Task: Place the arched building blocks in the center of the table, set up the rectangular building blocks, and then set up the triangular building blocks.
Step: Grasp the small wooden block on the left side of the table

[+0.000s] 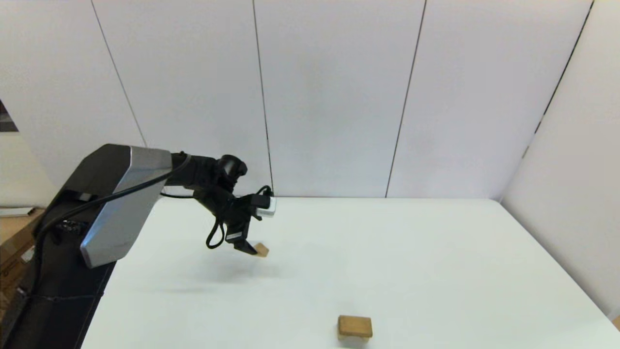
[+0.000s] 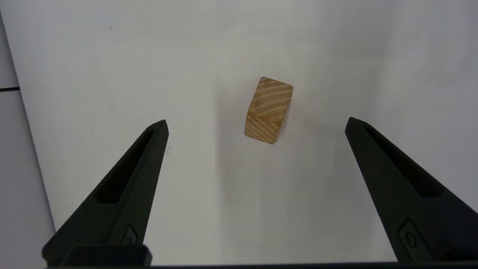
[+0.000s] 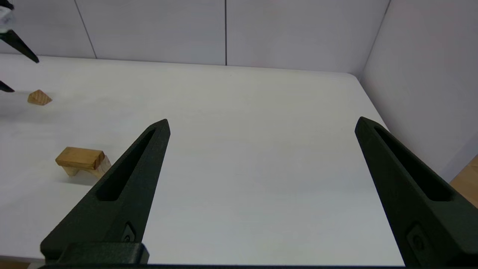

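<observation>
From the head camera, the left tool (image 1: 248, 249) covers part of the small wedge (image 1: 262, 249). The stacked blocks (image 1: 355, 327) near the desk's (image 1: 387, 261) front edge blur into one lump there. The right tool is out of that view.

Beyond the far edge of the surface I see a white panelled wall (image 1: 329, 97) with thin dark seams. A side wall (image 1: 571, 203) angles along the right edge. Brown cardboard boxes (image 1: 12, 242) sit off the left edge.

Left arm (image 1: 121, 194): silver-and-black shell; looping black cable; left claw (image 2: 255, 125) has tapered matte-black fingers.
</observation>
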`<act>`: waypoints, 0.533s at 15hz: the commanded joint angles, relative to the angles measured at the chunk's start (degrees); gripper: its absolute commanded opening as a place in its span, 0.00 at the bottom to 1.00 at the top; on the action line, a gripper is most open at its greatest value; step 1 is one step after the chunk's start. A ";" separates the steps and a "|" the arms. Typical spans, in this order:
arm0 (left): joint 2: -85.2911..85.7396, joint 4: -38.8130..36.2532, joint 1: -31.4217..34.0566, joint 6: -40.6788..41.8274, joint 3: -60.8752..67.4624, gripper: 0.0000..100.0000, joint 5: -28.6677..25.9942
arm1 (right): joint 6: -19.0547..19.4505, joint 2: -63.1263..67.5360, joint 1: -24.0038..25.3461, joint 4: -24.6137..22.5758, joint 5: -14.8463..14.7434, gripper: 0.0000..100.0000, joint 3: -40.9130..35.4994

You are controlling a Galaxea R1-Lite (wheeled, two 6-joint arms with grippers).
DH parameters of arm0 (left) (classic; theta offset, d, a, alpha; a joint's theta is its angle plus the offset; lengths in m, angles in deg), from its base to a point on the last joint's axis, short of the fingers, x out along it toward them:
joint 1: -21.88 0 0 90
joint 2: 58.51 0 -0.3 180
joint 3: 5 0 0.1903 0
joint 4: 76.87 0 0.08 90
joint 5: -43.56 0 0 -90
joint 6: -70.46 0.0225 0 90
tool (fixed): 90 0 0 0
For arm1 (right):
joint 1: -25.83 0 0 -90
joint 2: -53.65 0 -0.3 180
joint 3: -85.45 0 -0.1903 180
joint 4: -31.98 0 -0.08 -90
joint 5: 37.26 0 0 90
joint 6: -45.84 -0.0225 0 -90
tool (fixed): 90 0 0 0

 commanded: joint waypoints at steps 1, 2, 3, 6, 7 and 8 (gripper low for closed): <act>-2.71 0.63 0.04 0.50 -0.52 1.00 -0.02 | 0.05 -0.01 0.01 0.02 0.02 1.00 -0.09; -2.98 0.54 -0.05 0.41 -0.60 1.00 -0.02 | 0.05 -0.01 0.01 -0.06 0.02 1.00 -0.09; -3.33 0.54 -0.05 0.50 -0.60 1.00 -0.02 | 0.05 -0.01 0.01 -0.06 0.02 1.00 -0.09; -3.77 0.72 -0.14 0.41 -0.60 1.00 -0.02 | 0.05 -0.01 0.01 -0.06 0.02 1.00 -0.09; -4.12 0.72 -0.14 0.41 -0.69 1.00 -0.02 | 0.05 -0.01 0.01 -0.06 0.02 1.00 -0.09; -4.47 0.72 -0.14 0.41 -0.78 1.00 -0.02 | 0.05 -0.01 0.01 -0.06 0.02 1.00 -0.09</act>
